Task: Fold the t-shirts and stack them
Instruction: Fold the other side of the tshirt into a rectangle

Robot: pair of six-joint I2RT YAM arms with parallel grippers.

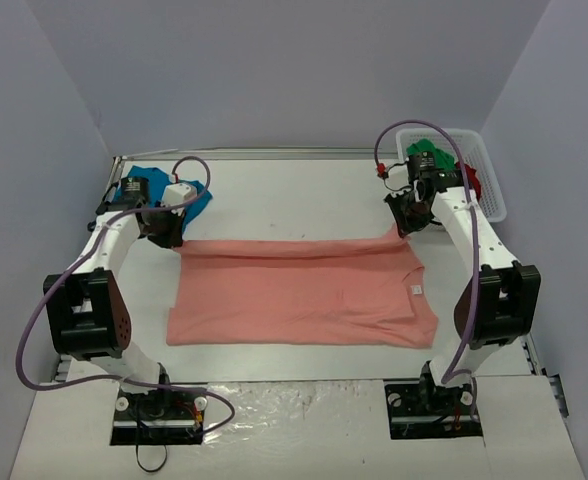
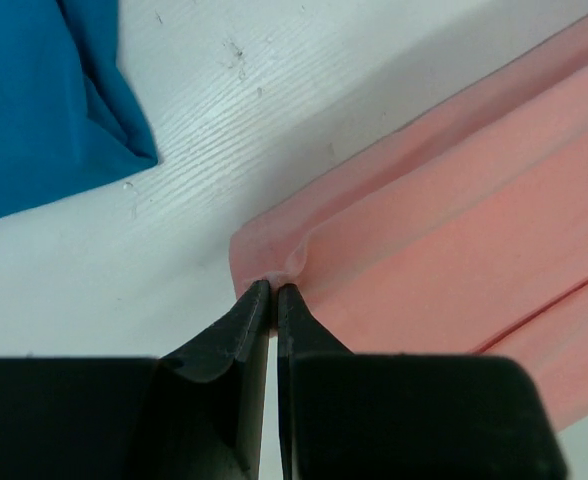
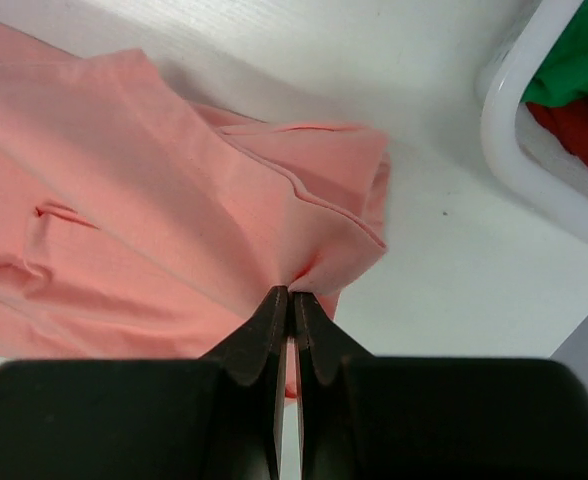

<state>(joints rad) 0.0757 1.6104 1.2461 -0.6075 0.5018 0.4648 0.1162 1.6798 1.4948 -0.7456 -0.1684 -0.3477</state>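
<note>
On surface [image 1: 294, 195], centre: pink t-shirt [image 1: 304, 295] spread flat, far edge doubled over. Left end effector [image 2: 272, 290] clenched on far left corner, right end effector [image 3: 292, 295] clenched on far right. Best lift both level, cloth taut, and land evenly on the near hem.

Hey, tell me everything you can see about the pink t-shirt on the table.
The salmon-pink t-shirt is soft, thin-looking cloth, spread flat and wide on the white table between the two arms. A long fold runs along its far edge, and a small white label shows near its right end. The left hand is shut on its far-left corner and the right hand on its far-right corner, where the cloth bunches up.
</note>
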